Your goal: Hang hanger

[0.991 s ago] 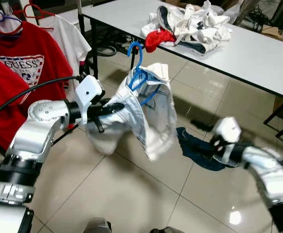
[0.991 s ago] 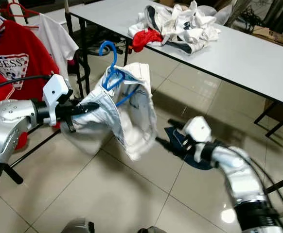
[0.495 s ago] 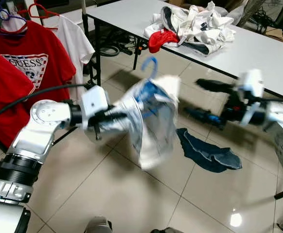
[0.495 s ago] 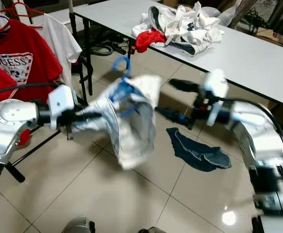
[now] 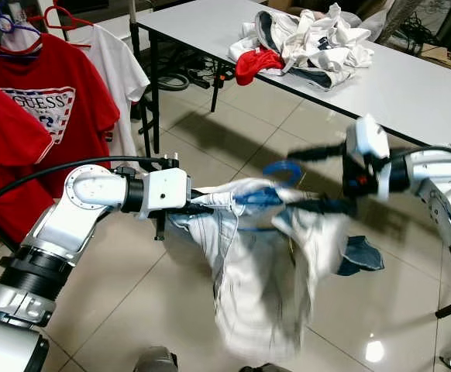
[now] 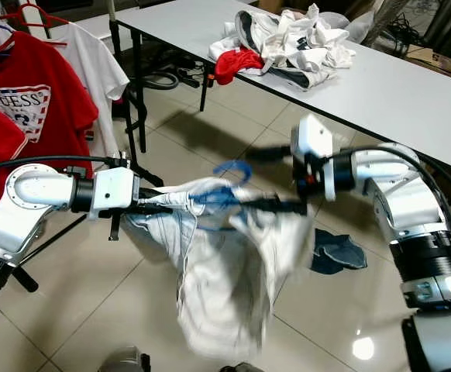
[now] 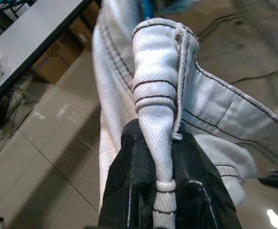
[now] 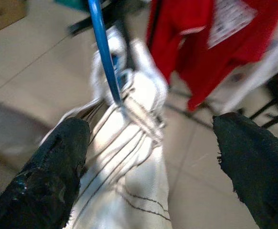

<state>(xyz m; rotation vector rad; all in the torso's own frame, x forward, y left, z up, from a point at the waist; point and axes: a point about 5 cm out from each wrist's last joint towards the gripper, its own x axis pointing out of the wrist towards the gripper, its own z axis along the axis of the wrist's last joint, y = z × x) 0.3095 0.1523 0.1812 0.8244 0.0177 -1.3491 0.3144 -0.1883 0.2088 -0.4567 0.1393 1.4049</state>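
Left eye view: 1 blue hanger (image 5: 281, 170) w/ white garment (image 5: 260, 279); left gripper (image 7: 164, 188) pinching garment; right gripper (image 8: 151, 157) spread.

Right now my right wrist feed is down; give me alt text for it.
The right hand is open, its two black fingers spread on either side of bunched white jeans with dark stitching. A blue hanger rises from the fabric; red shirts hang blurred behind.
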